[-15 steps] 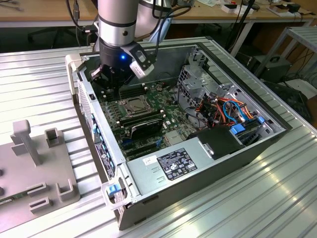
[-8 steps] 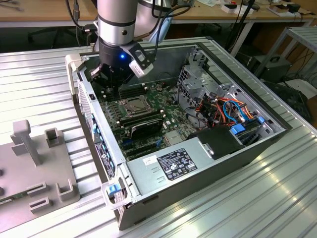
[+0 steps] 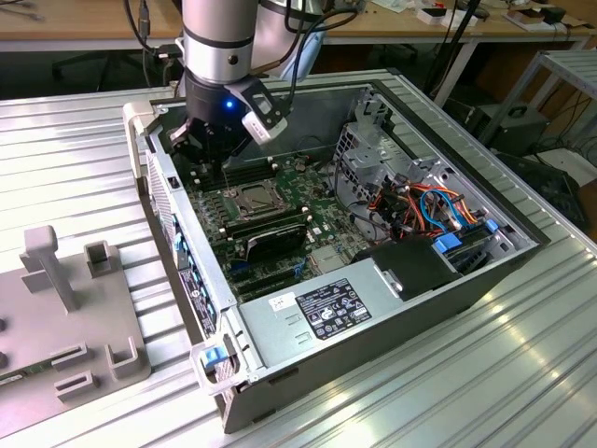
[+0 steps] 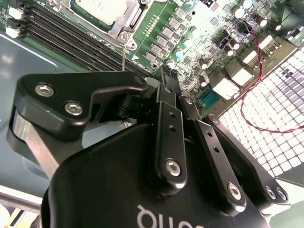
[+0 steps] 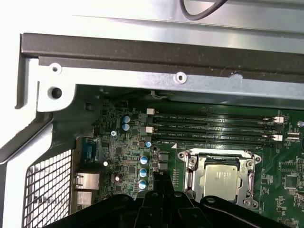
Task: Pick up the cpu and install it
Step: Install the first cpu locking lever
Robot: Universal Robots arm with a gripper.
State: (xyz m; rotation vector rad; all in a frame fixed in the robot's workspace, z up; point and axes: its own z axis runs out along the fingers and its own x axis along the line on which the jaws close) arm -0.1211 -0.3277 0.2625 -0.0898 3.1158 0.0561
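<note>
The cpu [image 5: 221, 178], a silver-grey square, lies flat inside the metal-framed socket [image 5: 190, 164] on the green motherboard; in the second wrist view the cpu [image 4: 100, 8] sits beyond the fingers. In the exterior view the socket [image 3: 250, 198] lies just below and to the right of my gripper [image 3: 215, 149]. My gripper [image 4: 165, 76] hangs low over the board beside the socket, its black fingers [image 5: 159, 179] pressed together with nothing between them. A thin metal rod [image 4: 123, 57] stands upright next to the socket.
The open computer case [image 3: 522, 245] rests on a ribbed metal table. Black memory slots [image 5: 213, 127] run along the socket's far side. A power supply [image 3: 326, 308], bundled cables [image 3: 420, 205] and a drive cage crowd the case's right. A grey fixture [image 3: 65, 308] stands at the exterior view's left.
</note>
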